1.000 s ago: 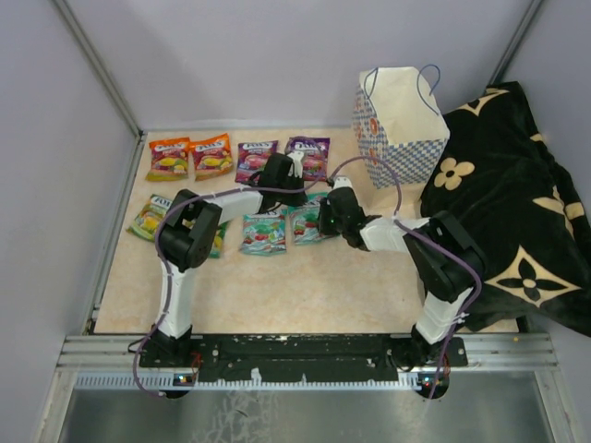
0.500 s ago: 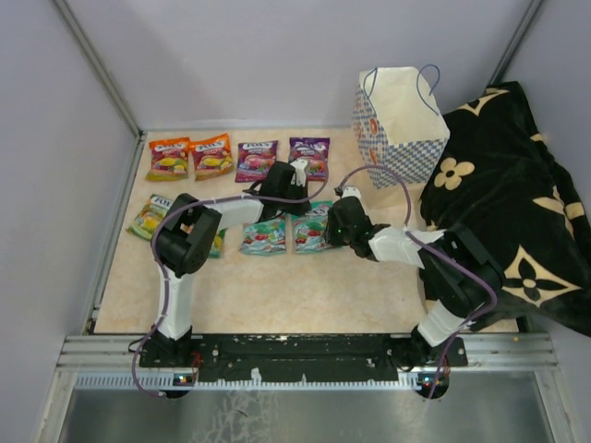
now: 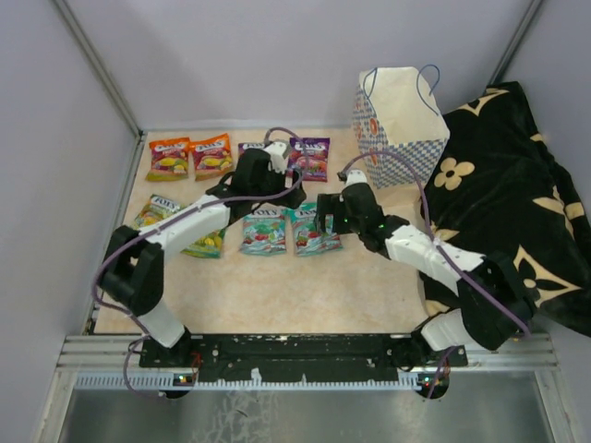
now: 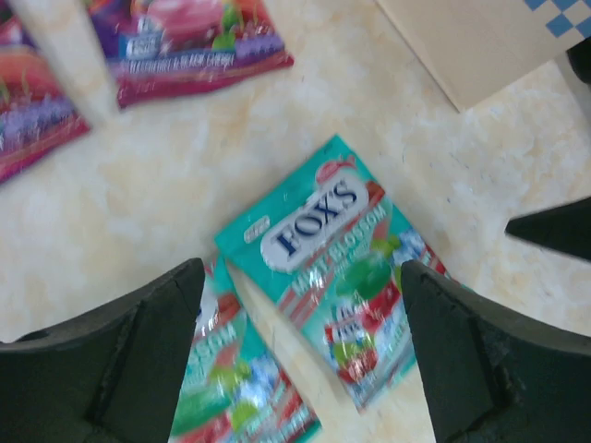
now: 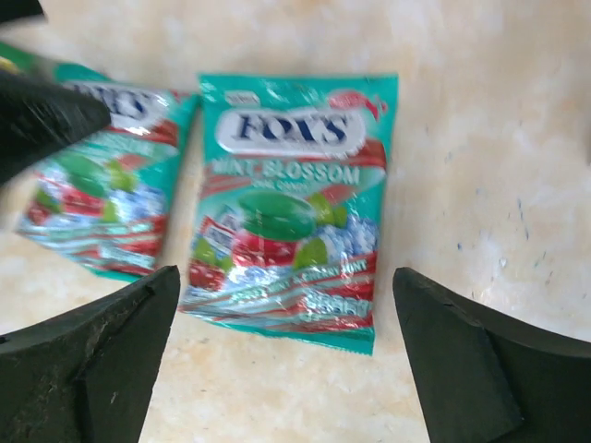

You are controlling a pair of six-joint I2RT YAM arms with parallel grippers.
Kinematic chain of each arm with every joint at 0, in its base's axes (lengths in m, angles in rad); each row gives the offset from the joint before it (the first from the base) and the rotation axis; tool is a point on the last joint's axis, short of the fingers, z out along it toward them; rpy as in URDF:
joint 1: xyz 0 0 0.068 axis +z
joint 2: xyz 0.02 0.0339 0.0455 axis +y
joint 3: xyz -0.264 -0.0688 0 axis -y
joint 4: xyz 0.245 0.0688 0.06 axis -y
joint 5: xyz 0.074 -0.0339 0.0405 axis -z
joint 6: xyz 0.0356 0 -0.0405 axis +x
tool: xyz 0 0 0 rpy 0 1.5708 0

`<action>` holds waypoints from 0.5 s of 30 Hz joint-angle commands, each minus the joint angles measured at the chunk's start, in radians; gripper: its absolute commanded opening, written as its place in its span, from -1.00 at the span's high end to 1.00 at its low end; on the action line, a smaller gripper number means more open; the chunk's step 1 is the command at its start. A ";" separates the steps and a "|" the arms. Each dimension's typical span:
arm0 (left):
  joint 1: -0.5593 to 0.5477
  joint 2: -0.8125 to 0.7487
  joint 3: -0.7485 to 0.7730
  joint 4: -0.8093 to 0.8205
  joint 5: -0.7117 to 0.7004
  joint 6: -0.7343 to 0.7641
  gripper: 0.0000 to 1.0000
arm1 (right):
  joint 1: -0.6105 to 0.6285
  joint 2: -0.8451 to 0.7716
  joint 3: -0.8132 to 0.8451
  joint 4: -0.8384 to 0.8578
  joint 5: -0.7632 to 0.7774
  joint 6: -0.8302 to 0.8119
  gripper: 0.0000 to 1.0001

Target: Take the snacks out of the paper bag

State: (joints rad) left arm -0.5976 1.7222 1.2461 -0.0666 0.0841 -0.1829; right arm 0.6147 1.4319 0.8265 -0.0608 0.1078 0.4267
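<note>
Several snacks lie flat on the table: orange packets (image 3: 169, 157), two purple ones (image 3: 309, 157), green ones (image 3: 152, 212) and two teal ones (image 3: 264, 231) (image 3: 311, 231). The paper bag (image 3: 399, 125) stands upright at the back right, its inside in view. My left gripper (image 3: 263, 196) hovers open over the teal packets (image 4: 332, 249), nothing in its jaws. My right gripper (image 3: 334, 217) is open too, just above the right teal packet (image 5: 286, 203), which lies free on the table. The other teal packet (image 5: 102, 194) lies to its left.
A black cloth with gold flower marks (image 3: 517, 203) covers the table's right side, beside the bag. Grey walls close in the back and left. The bag's beige base (image 4: 480, 37) shows at the top right of the left wrist view.
Both grippers went from nearly shut to wide open. The left arm's elbow swung out to the left, and both wrists rose off the teal packets, which stay on the table.
</note>
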 commanded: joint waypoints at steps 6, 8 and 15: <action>0.106 -0.407 -0.341 0.026 -0.005 -0.130 -1.00 | -0.003 -0.280 -0.025 0.033 -0.077 -0.082 -0.99; 0.154 -0.493 -0.372 -0.018 0.001 -0.160 -1.00 | -0.004 -0.328 -0.052 0.020 -0.065 -0.096 -0.98; 0.266 -0.708 -0.457 -0.098 -0.003 -0.166 -1.00 | -0.007 -0.560 -0.217 0.020 0.057 -0.040 -0.99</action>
State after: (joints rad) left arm -0.3576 1.0927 0.8391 -0.1322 0.0719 -0.3412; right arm 0.6121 0.9852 0.6777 -0.0528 0.0807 0.3676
